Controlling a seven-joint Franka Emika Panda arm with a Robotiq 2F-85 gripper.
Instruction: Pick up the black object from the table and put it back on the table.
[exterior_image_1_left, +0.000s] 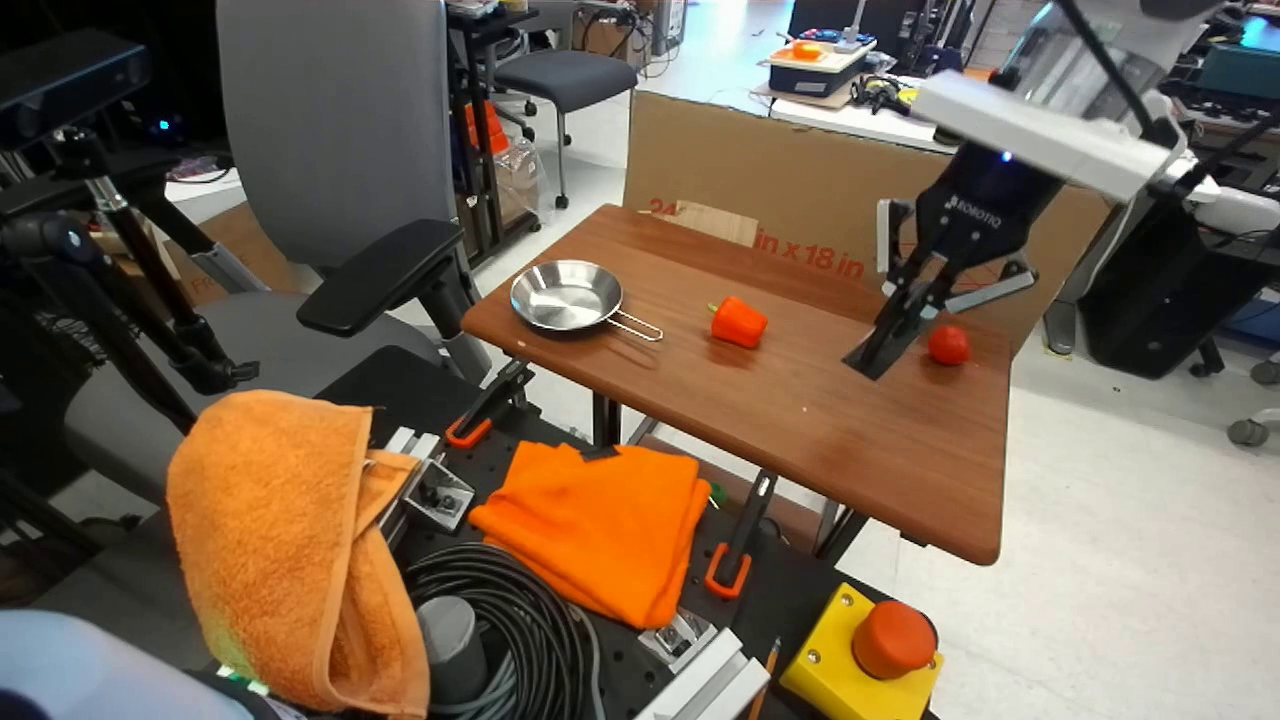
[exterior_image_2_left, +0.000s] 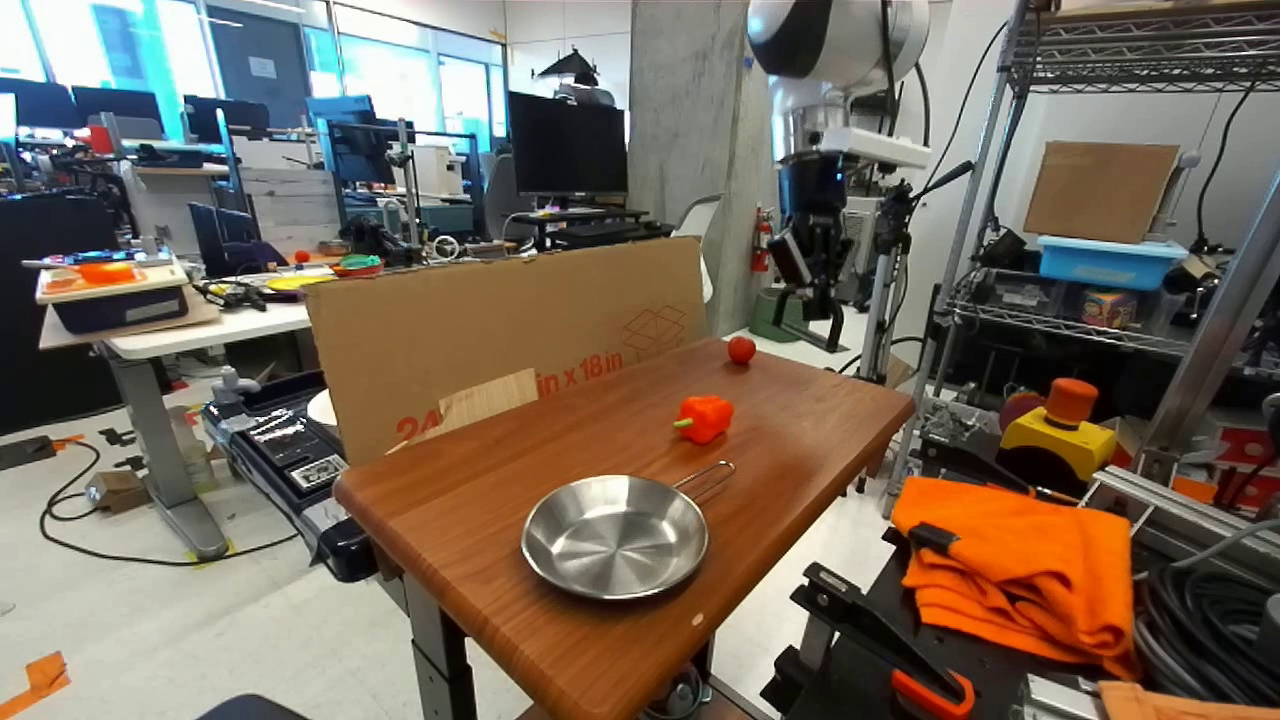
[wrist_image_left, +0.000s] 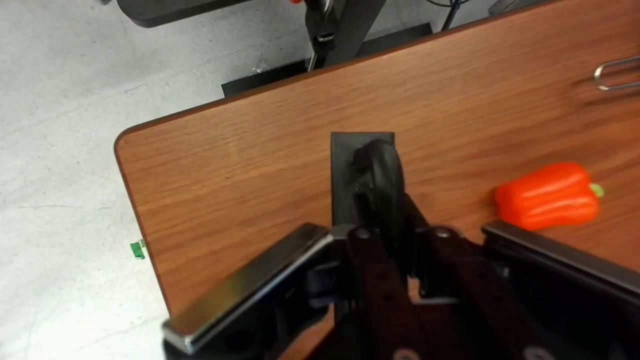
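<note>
Brown wood-grain table (exterior_image_1_left: 900, 450) with rounded corners, set in a cluttered indoor space. Raised above one end is a slim black object (wrist_image_left: 344, 180), held by the gripper (exterior_image_1_left: 906, 308), which is clenched on it. On the wood near that end sits a small round red item (exterior_image_1_left: 949, 345). Farther along, an orange-red bell pepper (exterior_image_1_left: 740, 325) lies on its side; near the opposite end is a shallow, wire-handled steel frying pan (exterior_image_1_left: 566, 295). Along one long side stands a cardboard panel (exterior_image_1_left: 760, 160); past the other, a folded orange cloth (exterior_image_1_left: 600, 530) lies on a black bench (exterior_image_1_left: 775, 580).
</note>
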